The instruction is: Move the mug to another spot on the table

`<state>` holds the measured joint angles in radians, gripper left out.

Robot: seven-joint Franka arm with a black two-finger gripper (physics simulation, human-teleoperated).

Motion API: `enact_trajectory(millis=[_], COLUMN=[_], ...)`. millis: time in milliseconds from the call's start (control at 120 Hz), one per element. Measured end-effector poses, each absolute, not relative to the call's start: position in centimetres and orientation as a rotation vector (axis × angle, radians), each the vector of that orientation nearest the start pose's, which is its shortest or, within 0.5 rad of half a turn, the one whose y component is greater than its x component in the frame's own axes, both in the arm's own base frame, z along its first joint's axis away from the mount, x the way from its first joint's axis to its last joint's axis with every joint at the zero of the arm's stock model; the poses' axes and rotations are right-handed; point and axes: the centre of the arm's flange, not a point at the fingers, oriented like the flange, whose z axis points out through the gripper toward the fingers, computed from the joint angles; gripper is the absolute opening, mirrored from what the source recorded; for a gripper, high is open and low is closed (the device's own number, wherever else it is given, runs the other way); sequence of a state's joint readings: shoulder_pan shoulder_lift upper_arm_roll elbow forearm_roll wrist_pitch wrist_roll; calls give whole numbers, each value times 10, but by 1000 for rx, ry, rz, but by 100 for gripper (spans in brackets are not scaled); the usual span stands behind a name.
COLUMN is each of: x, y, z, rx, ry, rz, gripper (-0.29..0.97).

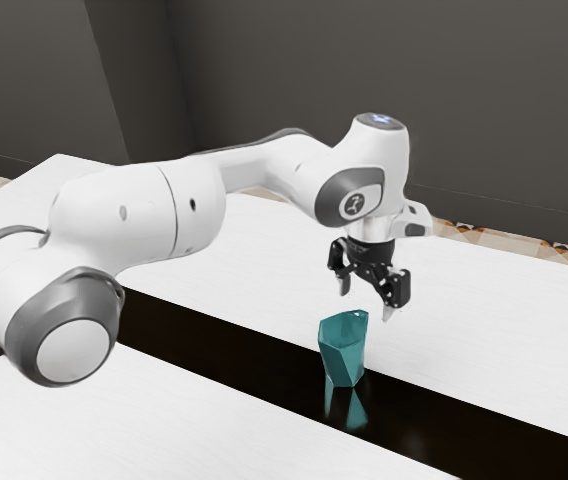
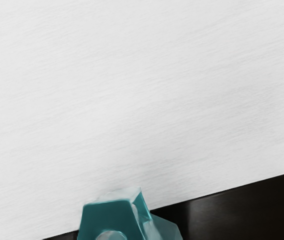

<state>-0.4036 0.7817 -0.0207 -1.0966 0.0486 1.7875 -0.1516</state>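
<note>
From my console I see the gripper (image 1: 367,302) hanging just above the mug (image 1: 344,348), fingers pointing down and spread apart with nothing between them. The fingertip (image 1: 390,313) nearer the exterior view's right sits close to the mug's rim, a little off to that side. I can't tell whether it touches, but it looks apart.

The mug is teal and faceted. It stands upright on the dark glossy strip (image 1: 264,350) that runs between the two white slabs of the table (image 1: 484,330), right at the edge of the farther slab, and its reflection shows in the strip below it.

In the wrist view the mug (image 2: 119,220) lies directly under my hand, astride the line where the white tabletop (image 2: 132,100) meets the dark strip (image 2: 242,210) — its open mouth faces the camera.

The arm (image 1: 144,220) comes in from the exterior view's left.
</note>
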Motion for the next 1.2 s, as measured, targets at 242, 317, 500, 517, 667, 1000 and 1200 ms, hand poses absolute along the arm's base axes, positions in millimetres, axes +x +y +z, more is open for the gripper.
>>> enact_trajectory(millis=[242,317,500,517,667,1000,1200], x=[694,694,695,695,696,695,694], y=[-284,-284,-286,-286,-287,-289,-289], z=[339,331,326,326,325,303,301], rx=[-3063,-3065,-3071,-3071,-3073,-3058,-3052], ry=[218,159,47,38,-29,-120,-146], rz=[138,158,157,156,149,174,176], gripper=[68,68,68,68,68,68,68])
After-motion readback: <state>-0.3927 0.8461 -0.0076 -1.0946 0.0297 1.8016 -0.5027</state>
